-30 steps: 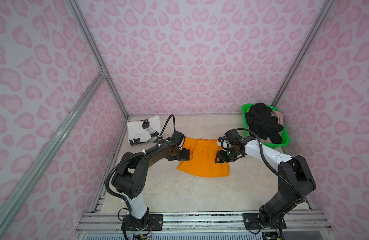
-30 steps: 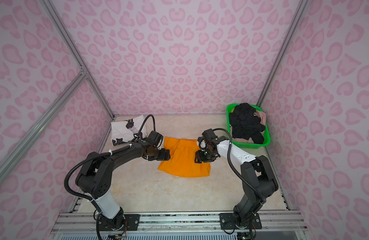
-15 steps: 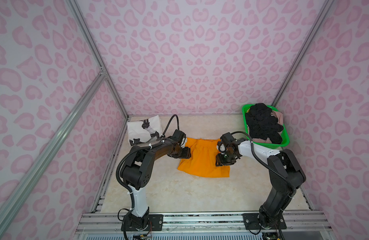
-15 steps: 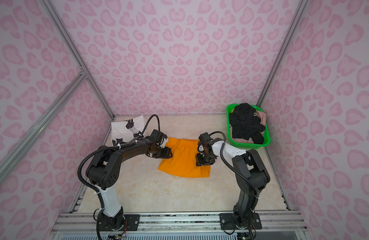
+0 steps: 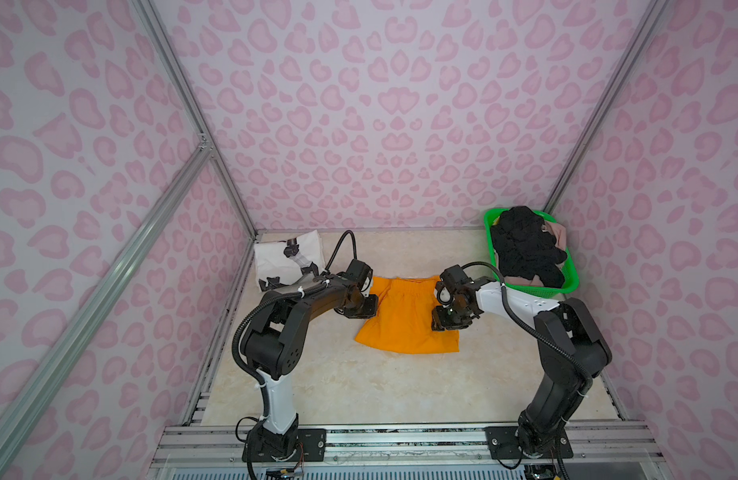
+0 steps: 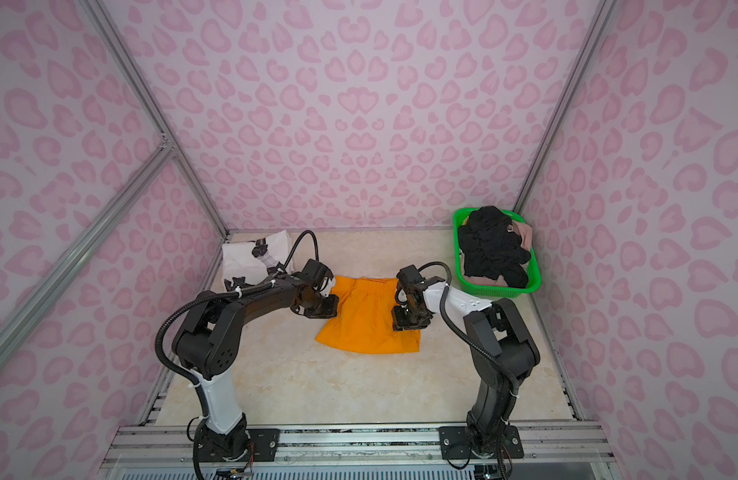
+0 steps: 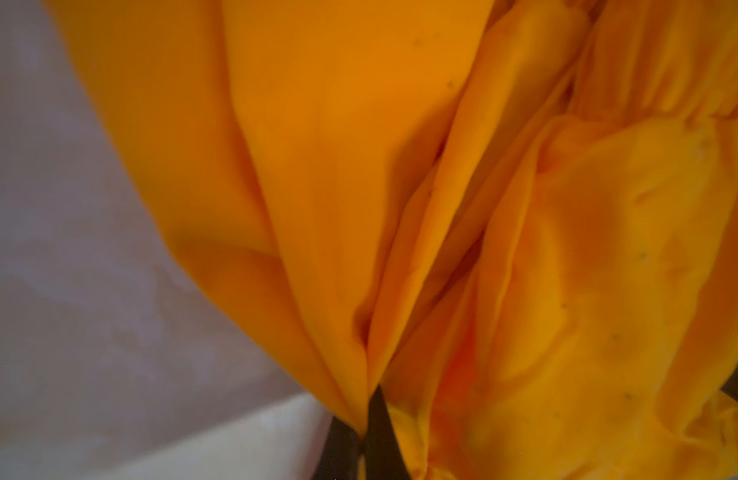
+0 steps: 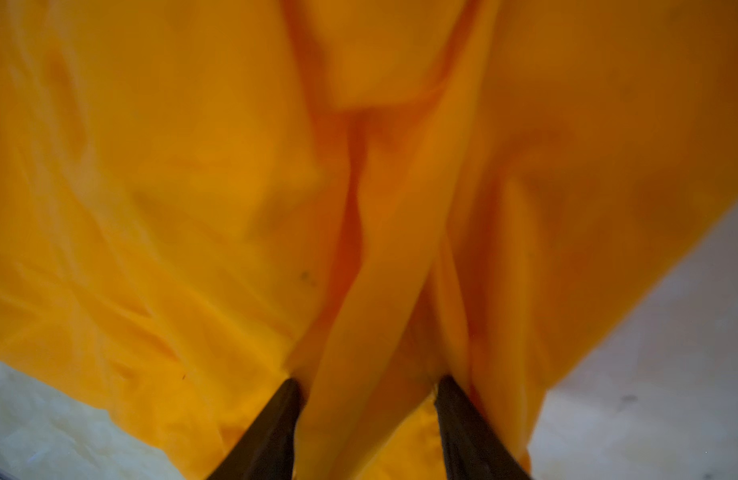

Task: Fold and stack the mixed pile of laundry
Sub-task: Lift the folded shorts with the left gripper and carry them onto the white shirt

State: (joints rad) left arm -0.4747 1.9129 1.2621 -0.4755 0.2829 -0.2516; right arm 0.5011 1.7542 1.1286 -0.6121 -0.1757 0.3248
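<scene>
Shorts lie spread at the middle of the worktop. Left end effector pinches their left edge; right end effector, jaws apart, straddles a fold at the right edge, likely readying a two-sided fold.

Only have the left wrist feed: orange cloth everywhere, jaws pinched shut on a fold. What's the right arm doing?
Observer: The right gripper has its jaws apart, straddling a fold at the right edge of the orange shorts.
Operator: Anything folded already?
Observer: A white T-shirt with black print lies flat at the far left and looks folded.
Operator: What's not done?
Observer: A black piece and a beige-pink piece sit heaped in the green basket at the far right.
</scene>
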